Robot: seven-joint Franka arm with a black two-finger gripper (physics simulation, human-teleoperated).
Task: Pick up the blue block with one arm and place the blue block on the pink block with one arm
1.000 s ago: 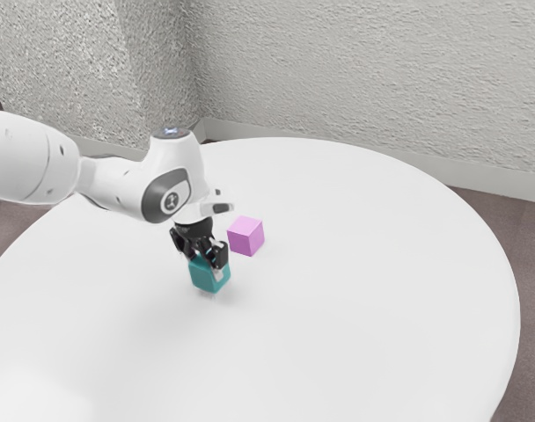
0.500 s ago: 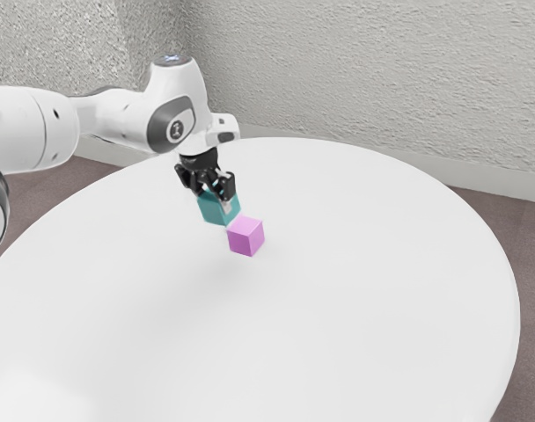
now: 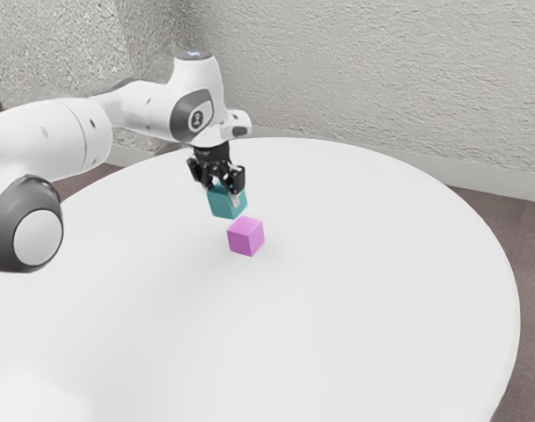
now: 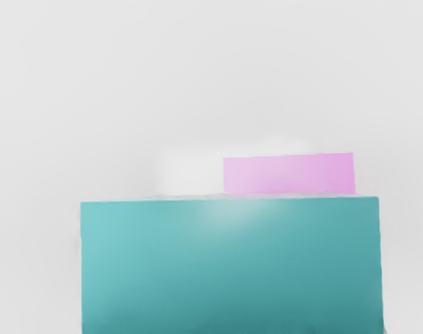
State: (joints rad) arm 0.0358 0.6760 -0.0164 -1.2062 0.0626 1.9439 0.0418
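Above the round white table (image 3: 382,290) in the exterior view, the white arm (image 3: 118,114) reaches in from the exterior view's left. Its black gripper (image 3: 224,192) points downward and is clamped on the blue block (image 3: 223,206), one finger on each of two opposite sides. The block is teal in shade and hangs in the air, clear of the tabletop. The pink block (image 3: 245,236) rests on the table just below it, slightly toward the exterior view's right. The two blocks look very near each other, but I cannot tell whether they touch. A rough grey wall (image 3: 382,70) stands behind the table.

Under the hand in the wrist view, the blue block (image 4: 229,264) looms large and blurred. A strip of the pink block (image 4: 288,174) shows past its far edge, with the pale table (image 4: 197,76) all around.
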